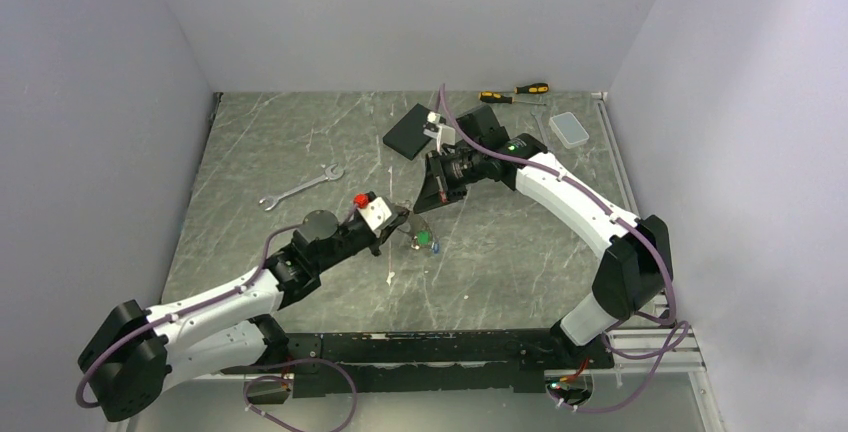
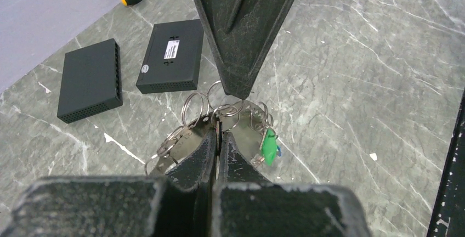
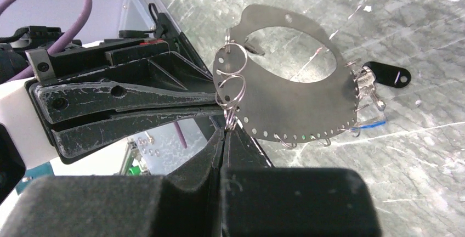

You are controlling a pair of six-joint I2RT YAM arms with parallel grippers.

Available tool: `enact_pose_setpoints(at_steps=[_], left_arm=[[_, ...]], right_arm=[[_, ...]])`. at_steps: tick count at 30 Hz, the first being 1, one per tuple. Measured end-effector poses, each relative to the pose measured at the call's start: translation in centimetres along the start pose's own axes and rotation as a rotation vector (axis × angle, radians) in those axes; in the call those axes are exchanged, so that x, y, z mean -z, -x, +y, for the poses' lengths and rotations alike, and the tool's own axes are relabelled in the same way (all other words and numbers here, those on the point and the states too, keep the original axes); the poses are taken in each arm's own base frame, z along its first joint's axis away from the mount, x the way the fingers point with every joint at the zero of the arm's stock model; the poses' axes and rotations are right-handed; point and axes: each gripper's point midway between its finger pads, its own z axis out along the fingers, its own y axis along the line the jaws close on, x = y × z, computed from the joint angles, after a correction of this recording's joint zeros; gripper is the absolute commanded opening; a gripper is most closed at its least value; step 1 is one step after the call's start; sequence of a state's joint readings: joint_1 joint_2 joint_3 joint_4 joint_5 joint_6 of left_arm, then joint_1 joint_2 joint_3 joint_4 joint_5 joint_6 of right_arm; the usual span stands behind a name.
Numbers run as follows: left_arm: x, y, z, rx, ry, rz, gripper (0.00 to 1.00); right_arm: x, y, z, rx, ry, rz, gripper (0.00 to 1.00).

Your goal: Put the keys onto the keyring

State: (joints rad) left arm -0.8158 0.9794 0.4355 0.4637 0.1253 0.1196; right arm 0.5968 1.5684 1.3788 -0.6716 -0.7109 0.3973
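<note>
Both left tool (image 2: pixel 217 135) and right tool (image 3: pixel 225 135) pinch keyring (image 3: pixel 296 105), keys (image 3: pixel 369 82) dangling opposite.

Flat grey keyring (image 3: pixel 296 104) aloft w/ keys (image 2: pixel 268 145)

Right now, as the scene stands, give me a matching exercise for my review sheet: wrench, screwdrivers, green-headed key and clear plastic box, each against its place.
Things:
1 wrench
2 screwdrivers
3 green-headed key
4 clear plastic box

Places:
A at the keyring, mid-scene
B at the far edge of the table
C by the right rim, nearer than the far edge
D lying alone on the left half

Pairs: 1-D, 2-B, 3-A, 4-C.
</note>
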Motion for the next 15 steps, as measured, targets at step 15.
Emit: enact_pose_setpoints(at_steps=[15], left_arm=[[0.26, 0.52, -0.22, -0.023, -0.017, 0.045, 0.00]], right_arm=[[0.17, -1.01, -0.17, 0.074, 0.019, 0.040, 0.00]])
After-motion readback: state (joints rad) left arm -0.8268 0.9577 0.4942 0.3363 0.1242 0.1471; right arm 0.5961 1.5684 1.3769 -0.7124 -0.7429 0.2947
